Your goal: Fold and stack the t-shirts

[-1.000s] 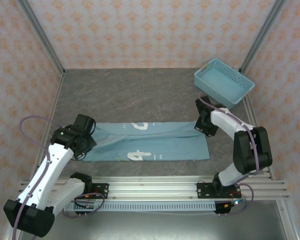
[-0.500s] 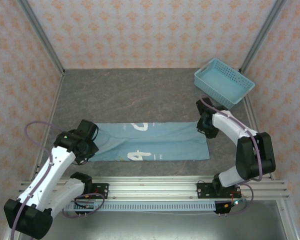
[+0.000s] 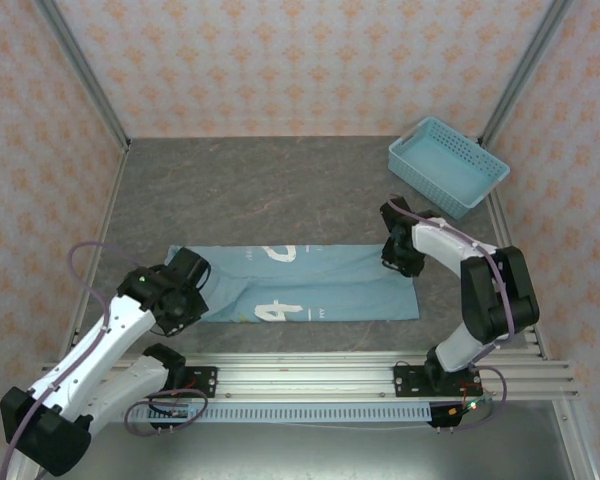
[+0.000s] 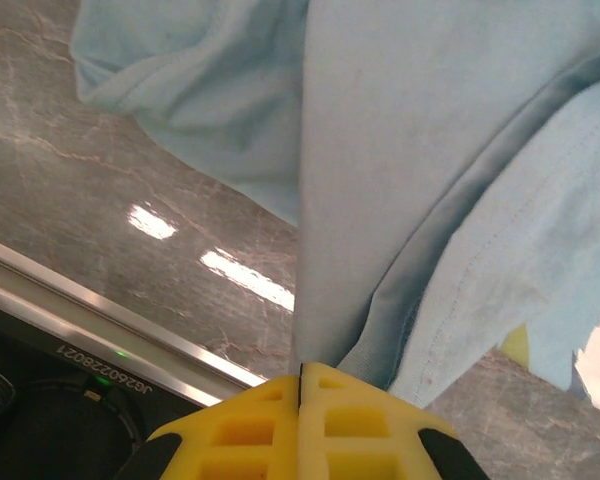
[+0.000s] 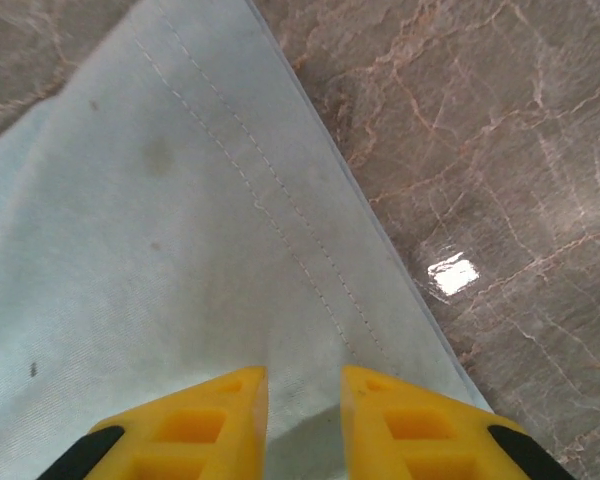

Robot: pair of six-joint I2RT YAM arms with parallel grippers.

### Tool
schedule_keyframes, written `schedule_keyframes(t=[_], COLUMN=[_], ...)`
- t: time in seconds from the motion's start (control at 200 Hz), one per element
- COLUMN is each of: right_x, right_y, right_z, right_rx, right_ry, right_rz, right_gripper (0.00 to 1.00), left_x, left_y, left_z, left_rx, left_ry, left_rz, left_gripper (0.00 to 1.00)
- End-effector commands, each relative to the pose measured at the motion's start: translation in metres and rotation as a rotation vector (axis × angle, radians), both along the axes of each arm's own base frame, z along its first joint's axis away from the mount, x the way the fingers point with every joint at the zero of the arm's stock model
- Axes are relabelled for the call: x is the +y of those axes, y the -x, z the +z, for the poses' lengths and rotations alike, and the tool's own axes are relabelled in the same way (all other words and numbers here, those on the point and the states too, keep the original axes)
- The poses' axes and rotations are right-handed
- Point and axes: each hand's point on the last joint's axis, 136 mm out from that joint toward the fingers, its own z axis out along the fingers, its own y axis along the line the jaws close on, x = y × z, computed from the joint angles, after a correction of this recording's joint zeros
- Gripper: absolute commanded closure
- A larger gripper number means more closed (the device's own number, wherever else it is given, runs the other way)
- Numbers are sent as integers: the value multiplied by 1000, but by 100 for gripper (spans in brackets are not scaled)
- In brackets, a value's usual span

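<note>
A light blue t-shirt (image 3: 320,285) lies as a long strip across the near part of the table, white lettering showing near its middle. My left gripper (image 3: 192,290) is at the strip's left end, shut on a raised fold of the t-shirt (image 4: 380,170); in the left wrist view the yellow fingertips (image 4: 301,372) meet with cloth rising from them. My right gripper (image 3: 395,255) stands over the strip's far right corner. Its yellow fingers (image 5: 304,385) are open, straddling the stitched hem of the t-shirt (image 5: 180,230), with a small ridge of cloth between them.
A light blue perforated basket (image 3: 447,167) sits at the far right corner of the table. Metal frame posts and patterned walls close in the sides and back. The aluminium rail (image 3: 310,378) with the arm bases runs along the near edge. Dark marbled tabletop (image 3: 270,190) lies beyond the shirt.
My left gripper has moved right, dragging the shirt's left end inward over the strip. The right gripper has shifted slightly left over the right corner.
</note>
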Motion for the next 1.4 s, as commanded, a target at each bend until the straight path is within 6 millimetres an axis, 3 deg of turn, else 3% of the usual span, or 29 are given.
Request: schedule_keyframes(t=[0.0,0.255,0.605,0.746,0.911,1.146,1.396], right_x=[-3,-3,-3,-2,1,2,-4], right_y=[-2,-8,-12,-13,-14,-14,-4], right_z=[-1,3,10,13,15,13,-2], right_rx=[14,-1,-1,-3,-10,-5,57], right_ry=[28,32,40,35,21,16,49], right_rz=[-2,-2,12,18,19,23,23], right_gripper=[75,75,75,75,75,75,75], left_x=[-13,-52,-84,-65,-26,12,37], left_y=[-3,-22,-35,-31,-26,-36,-49], left_z=[4,21,18,17,20,15,11], left_rx=[-36,-87,-92,-89,-54,-27,20], left_ry=[48,80,104,18,-158,-285,-371], left_rz=[12,-87,-180,-167,-132,-65,-17], left_gripper=[100,100,100,100,100,100,100])
